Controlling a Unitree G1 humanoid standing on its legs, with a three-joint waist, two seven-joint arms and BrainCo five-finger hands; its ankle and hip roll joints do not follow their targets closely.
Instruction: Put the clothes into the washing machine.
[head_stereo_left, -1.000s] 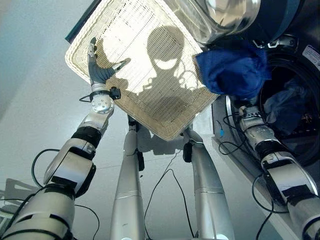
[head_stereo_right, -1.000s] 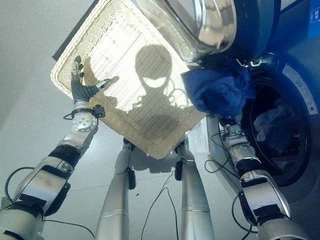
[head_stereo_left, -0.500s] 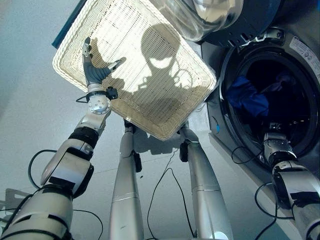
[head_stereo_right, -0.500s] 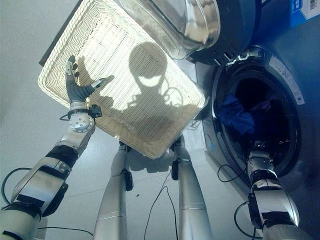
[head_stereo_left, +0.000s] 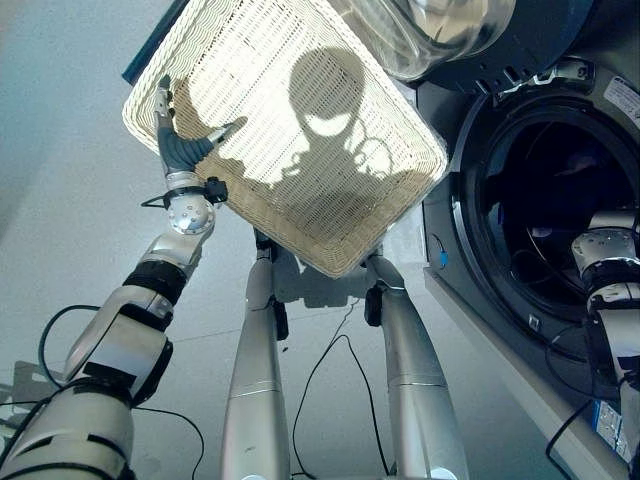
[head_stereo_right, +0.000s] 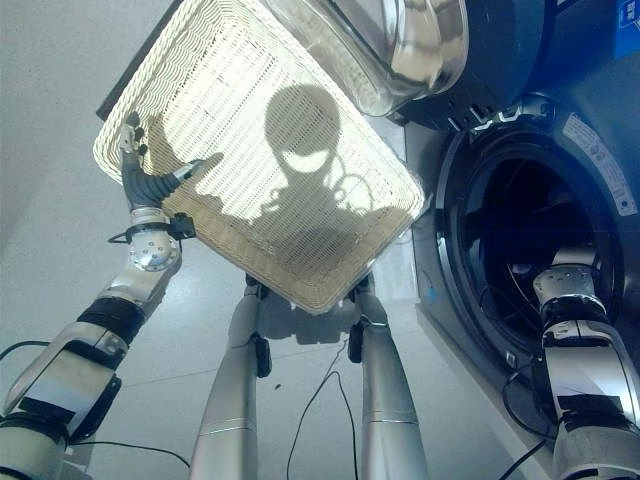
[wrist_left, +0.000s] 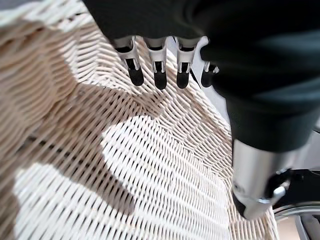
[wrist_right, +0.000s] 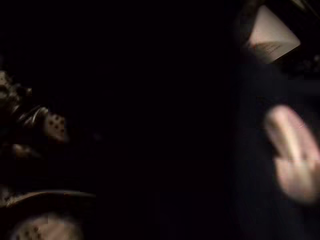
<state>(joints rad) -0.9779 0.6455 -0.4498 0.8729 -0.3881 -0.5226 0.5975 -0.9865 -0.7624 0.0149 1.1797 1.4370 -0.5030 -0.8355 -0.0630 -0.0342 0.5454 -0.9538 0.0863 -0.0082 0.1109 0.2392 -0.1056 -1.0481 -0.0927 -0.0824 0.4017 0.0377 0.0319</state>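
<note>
Up close, the left hand (head_stereo_left: 178, 148) hovers straight-fingered over the woven wicker basket (head_stereo_left: 290, 120). Right hand's fingers sit hidden inside the round, dark washing machine (head_stereo_left: 545, 215); grasp unclear

1. L arm stretched fwd & up, left hand (head_stereo_left: 180, 150) raised, fingers (wrist_left: 136, 75) straight, thumb splayed apart.
2. R arm extended fwd, wrist up; right hand hidden in dark.

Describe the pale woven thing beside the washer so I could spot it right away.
Start at the dark front-loading washing machine with its round opening. Just beside it sits a wide, shallow wicker basket, with the robot's left hand at its far corner. Its cream weave sets it apart from the grey floor.
</note>
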